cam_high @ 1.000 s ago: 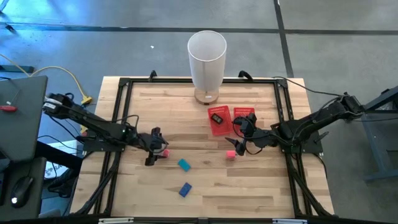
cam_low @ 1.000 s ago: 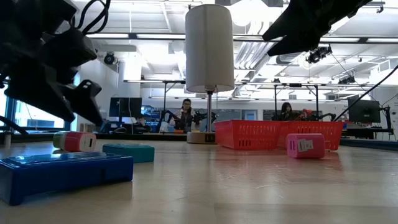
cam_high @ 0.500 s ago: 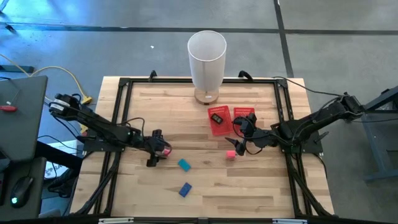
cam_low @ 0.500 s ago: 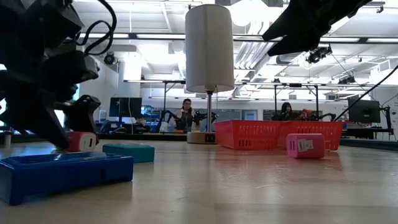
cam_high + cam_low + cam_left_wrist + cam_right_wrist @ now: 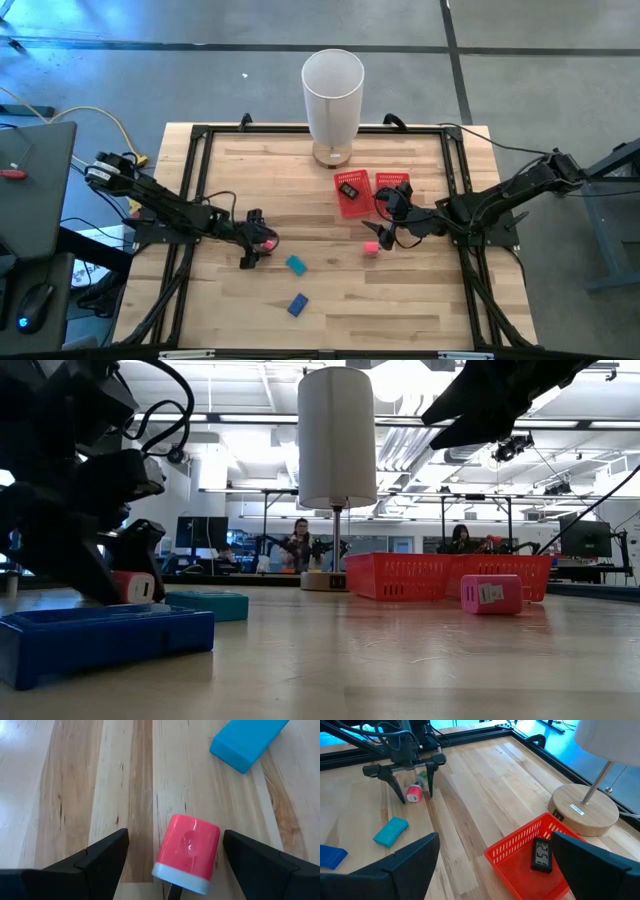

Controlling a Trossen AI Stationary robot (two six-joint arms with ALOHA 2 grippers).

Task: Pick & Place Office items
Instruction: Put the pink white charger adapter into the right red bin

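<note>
A pale wooden bench framed in black rail fills the middle of the high view, with an open office hall of desks and screens stretching behind it in the low view. At the upper centre of the high view stands a tall white cylinder on a wooden foot, and just below and right of it sits the red mesh tray, one compartment already holding a small black piece. The step in hand looks like the pick of the red piece with a white end: the left hand, at left of centre in the high view, is down at the bench with its fingers spread wide on either side of that piece, not yet touching it as far as the left wrist view shows, and holding nothing. A teal piece lies just beside, lower right of it, and a blue piece farther down the frame. A pink piece lies near the right hand, which hangs right of centre above the bench, beside the tray, fingers fully apart and empty. The next move, by my reading, calls for the left fingers to close squarely on the red piece's sides; it looks rounded and may roll or twist if pinched off-centre, so an even squeeze before lifting toward the tray seems wise.
</note>
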